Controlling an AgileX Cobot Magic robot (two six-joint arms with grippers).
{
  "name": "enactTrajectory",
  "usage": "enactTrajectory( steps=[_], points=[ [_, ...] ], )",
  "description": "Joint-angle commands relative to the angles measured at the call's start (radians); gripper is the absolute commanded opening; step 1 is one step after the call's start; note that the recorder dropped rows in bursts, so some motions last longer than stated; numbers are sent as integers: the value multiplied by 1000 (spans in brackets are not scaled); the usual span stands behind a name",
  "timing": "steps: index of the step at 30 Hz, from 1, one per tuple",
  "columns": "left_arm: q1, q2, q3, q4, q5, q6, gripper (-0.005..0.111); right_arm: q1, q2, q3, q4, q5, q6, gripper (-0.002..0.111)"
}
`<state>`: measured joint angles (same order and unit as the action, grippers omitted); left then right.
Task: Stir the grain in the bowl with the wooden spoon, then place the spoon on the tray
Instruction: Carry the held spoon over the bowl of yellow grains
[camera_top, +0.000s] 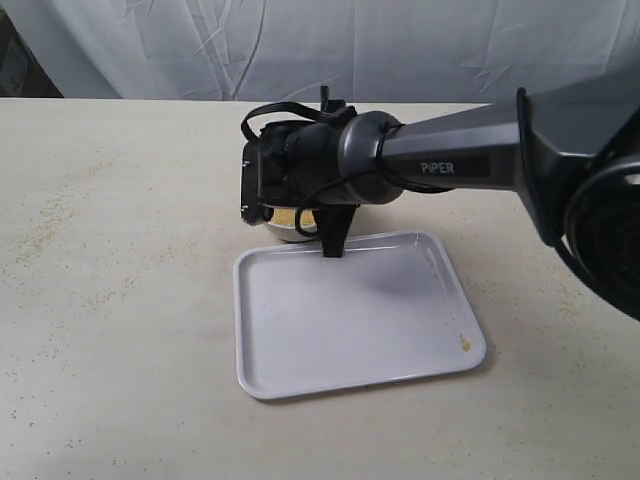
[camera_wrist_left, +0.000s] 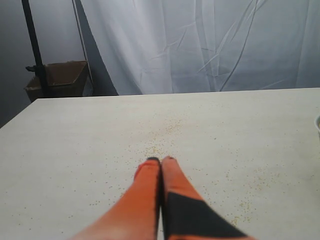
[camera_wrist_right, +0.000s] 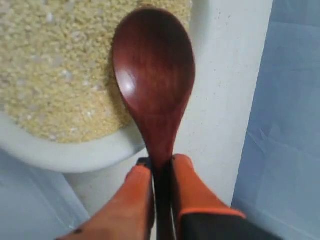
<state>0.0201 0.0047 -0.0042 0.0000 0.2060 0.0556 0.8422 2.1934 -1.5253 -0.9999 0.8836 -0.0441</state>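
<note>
— The right pincer (camera_wrist_right: 157, 167)?
— Pinching the spoon (camera_wrist_right: 152, 75) by its handle. The round end is over the bowl (camera_wrist_right: 65, 155) rim and the grain (camera_wrist_right: 50, 75), perhaps not touching.
— The tray (camera_top: 350, 320)?
— On the desk (camera_top: 120, 300), just beside the bowl.
— The left pincer (camera_wrist_left: 161, 161)?
— Pressed together, holding nothing.

Pale beige speckled tabletop (camera_top: 120, 330). Wrinkled white fabric backdrop (camera_top: 300, 45) hangs behind its far edge. Brown open-topped cardboard box (camera_wrist_left: 62, 80) past the table corner, with a thin black upright pole (camera_wrist_left: 33, 47) crossing in front of it.
</note>
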Motion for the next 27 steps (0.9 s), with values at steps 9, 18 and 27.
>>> enactTrajectory(
  steps=[9, 18, 27],
  points=[
    [-5, -5, 4, 6, -7, 0, 0, 63, -2, -6, 60, 30, -47, -1],
    [-5, -5, 4, 6, -7, 0, 0, 68, -58, -6, 29, 53, -47, -1],
    [-5, -5, 4, 6, -7, 0, 0, 66, -88, -6, -81, 42, -47, -1]
  ],
)
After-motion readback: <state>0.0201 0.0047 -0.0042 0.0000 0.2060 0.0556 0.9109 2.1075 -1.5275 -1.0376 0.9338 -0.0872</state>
